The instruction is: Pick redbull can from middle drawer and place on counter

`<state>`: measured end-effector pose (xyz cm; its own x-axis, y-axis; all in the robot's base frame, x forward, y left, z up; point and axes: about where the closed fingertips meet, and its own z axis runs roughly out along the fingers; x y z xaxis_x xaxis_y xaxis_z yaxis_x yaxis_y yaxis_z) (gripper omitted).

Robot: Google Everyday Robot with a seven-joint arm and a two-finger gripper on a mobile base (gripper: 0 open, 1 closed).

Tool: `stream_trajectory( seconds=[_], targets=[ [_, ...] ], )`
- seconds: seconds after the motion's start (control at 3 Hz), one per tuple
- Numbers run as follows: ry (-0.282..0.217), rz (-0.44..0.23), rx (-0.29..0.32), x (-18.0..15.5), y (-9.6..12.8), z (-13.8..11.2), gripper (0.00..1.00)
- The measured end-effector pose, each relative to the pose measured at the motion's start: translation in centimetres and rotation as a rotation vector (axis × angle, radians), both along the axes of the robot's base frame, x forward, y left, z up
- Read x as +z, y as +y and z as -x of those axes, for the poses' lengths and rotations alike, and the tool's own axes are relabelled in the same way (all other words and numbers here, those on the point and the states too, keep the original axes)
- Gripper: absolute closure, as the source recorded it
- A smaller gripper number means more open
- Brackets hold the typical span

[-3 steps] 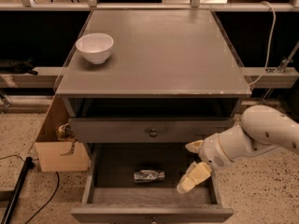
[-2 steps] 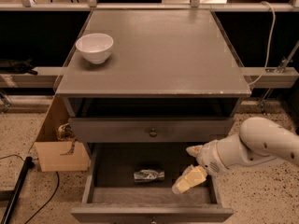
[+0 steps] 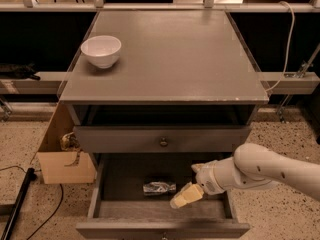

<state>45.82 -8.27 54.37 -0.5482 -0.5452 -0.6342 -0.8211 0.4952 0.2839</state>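
Note:
The redbull can (image 3: 159, 187) lies on its side on the floor of the open middle drawer (image 3: 115, 184), a little left of centre. My gripper (image 3: 184, 186) hangs inside the drawer just right of the can, apart from it, with its pale fingers (image 3: 186, 195) spread open and empty. The white arm reaches in from the right. The counter (image 3: 175, 54) is the flat grey top of the cabinet, above the drawers.
A white bowl (image 3: 101, 50) stands on the counter's left side. The upper drawer (image 3: 163, 140) is closed above the middle one. A cardboard box (image 3: 65, 159) sits on the floor to the left, with a black cable (image 3: 20, 199) beside it.
My gripper and arm have moved left and lower into the drawer, closer to the can. The can has not moved.

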Motion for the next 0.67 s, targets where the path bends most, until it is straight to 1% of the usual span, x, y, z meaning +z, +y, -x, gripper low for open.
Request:
stream_trajectory(
  seconds=[0.33,0.67],
  targets=[
    [0.000,0.000,0.000,0.0,0.0,0.0,0.00],
    [0.025,-0.003,0.008,-1.3,0.4,0.0,0.00]
  ],
)
